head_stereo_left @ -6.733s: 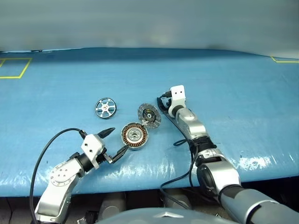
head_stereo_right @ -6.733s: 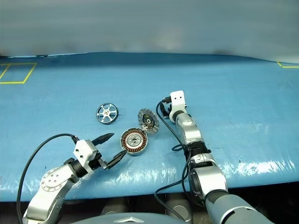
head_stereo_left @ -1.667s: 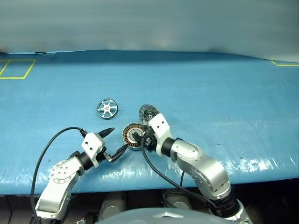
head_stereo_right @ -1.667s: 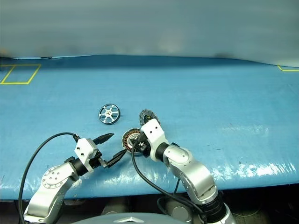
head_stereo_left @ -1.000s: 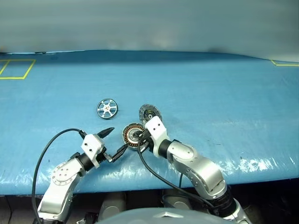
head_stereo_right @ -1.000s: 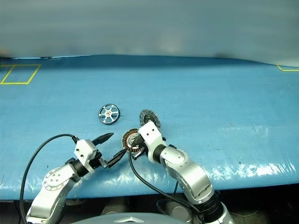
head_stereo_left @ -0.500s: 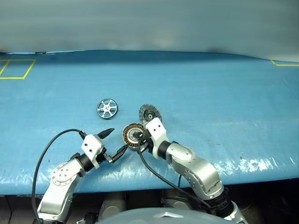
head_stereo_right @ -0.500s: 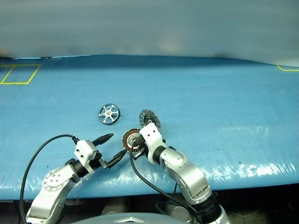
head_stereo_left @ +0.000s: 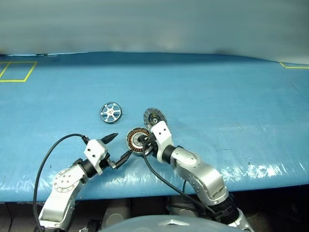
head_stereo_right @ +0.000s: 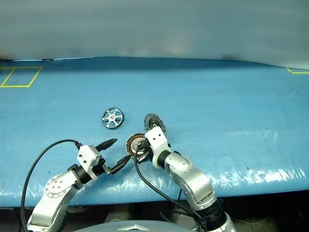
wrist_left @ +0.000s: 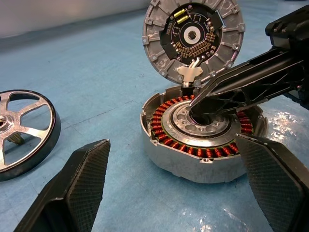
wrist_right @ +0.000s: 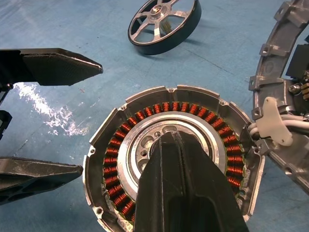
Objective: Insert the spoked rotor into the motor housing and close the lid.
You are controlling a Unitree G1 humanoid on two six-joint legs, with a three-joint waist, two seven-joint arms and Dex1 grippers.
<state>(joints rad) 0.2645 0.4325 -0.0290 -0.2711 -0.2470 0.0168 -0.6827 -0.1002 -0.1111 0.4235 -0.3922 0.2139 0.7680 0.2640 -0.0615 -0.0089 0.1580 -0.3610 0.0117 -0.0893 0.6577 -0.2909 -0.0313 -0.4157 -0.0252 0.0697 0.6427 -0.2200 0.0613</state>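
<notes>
Your robot's arms are silver-grey metal with rounded joints, each ending in a white block. The left hand and right hand carry black textured fingers. Black cables loop off both wrists

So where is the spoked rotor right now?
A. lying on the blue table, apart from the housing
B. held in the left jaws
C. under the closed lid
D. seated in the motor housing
A: the spoked rotor lies alone on the table, apart from the open motor housing.

blue table, spoked rotor, motor housing
</notes>
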